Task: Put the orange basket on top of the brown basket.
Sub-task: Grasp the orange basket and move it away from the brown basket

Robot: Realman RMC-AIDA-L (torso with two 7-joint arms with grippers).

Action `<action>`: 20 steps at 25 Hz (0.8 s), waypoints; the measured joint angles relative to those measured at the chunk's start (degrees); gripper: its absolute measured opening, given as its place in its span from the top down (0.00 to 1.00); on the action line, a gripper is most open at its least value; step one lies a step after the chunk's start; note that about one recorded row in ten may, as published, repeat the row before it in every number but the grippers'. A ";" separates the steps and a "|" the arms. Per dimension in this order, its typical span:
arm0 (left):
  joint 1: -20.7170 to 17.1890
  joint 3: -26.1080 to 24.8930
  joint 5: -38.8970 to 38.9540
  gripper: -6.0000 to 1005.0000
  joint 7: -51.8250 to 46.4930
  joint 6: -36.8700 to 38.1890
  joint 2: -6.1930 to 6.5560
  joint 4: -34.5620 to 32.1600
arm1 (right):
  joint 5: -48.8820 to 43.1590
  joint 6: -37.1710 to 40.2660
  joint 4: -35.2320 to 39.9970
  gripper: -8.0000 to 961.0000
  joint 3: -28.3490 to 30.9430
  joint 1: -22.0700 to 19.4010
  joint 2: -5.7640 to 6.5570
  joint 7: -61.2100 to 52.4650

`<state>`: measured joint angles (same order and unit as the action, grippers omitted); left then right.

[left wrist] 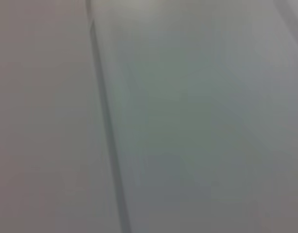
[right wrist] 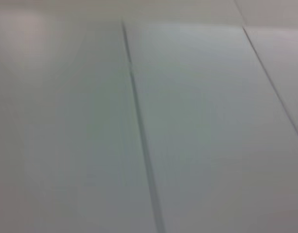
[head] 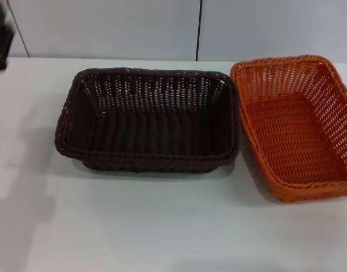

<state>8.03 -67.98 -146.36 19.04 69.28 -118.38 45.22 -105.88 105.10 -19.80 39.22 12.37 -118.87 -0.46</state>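
Observation:
The brown basket stands empty on the white table, in the middle of the head view. The orange basket stands empty to its right, its far left corner almost touching the brown basket's right rim. Its right side runs past the picture's edge. A dark blurred shape at the far left edge, raised above the table's back corner, is the end of my left arm, well away from both baskets. My right gripper is out of view. Both wrist views show only pale panels with dark seams.
A pale wall with a dark vertical seam runs behind the table. A faint arm shadow lies on the table's left front. Bare table surface spreads in front of the baskets.

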 joint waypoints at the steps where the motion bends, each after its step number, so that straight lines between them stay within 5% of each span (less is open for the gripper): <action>1: 0.11 -0.62 1.01 0.19 -1.26 0.27 0.01 -3.68 | -2.18 -0.27 -1.53 0.20 -0.33 1.35 0.86 -0.03; 2: 0.11 -0.62 1.01 0.19 -1.26 0.27 0.01 -3.68 | -2.18 -0.27 -1.53 0.21 -0.33 1.35 0.86 -0.03; 3: 0.30 -1.25 2.03 0.19 -2.39 0.46 0.01 -6.54 | -4.33 -4.26 -4.90 0.21 -0.48 3.20 2.85 -0.06; 4: 0.46 -1.59 2.93 0.19 -3.46 0.61 -0.03 -8.81 | -4.33 -4.26 -4.90 0.21 -0.48 3.20 2.85 -0.06; 7: 0.56 -1.98 5.13 0.19 -6.72 1.04 0.04 -12.95 | -7.71 -16.00 -14.39 0.21 -0.08 4.55 7.91 -0.07; 8: 0.41 -2.13 5.88 0.19 -7.96 1.28 0.15 -14.36 | -10.69 -27.46 -23.48 0.21 1.69 5.10 12.27 -0.07; 9: 0.41 -2.13 5.88 0.19 -7.96 1.28 0.15 -14.36 | -10.69 -27.46 -23.48 0.22 1.69 5.10 12.27 -0.07; 11: 0.51 -2.63 6.17 0.19 -8.18 1.39 0.14 -15.66 | -13.43 -38.30 -30.78 0.22 4.63 5.22 15.17 -0.05; 12: 0.57 -2.82 6.18 0.19 -8.18 1.39 0.10 -16.03 | -15.28 -45.13 -35.26 0.22 7.32 4.88 16.33 -0.09; 13: 0.72 -3.24 6.19 0.19 -8.14 1.11 0.02 -16.64 | -19.91 -61.49 -44.93 0.22 14.25 3.31 17.78 -0.16; 15: 0.74 -3.35 6.22 0.19 -8.11 0.83 0.03 -16.77 | -22.12 -69.10 -49.17 0.22 17.94 2.41 17.65 -0.17; 16: 0.93 -3.40 6.59 0.19 -8.05 0.27 0.03 -16.85 | -26.93 -85.95 -57.26 0.23 25.60 0.73 16.38 -0.13; 20: 1.34 -3.40 7.44 0.19 -7.98 -0.58 0.11 -17.13 | -39.03 -118.66 -73.38 0.23 38.26 -1.50 10.10 0.61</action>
<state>9.37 -71.38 -138.92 11.07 68.71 -118.27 28.09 -144.91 -13.56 -93.18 77.47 10.87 -108.77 0.15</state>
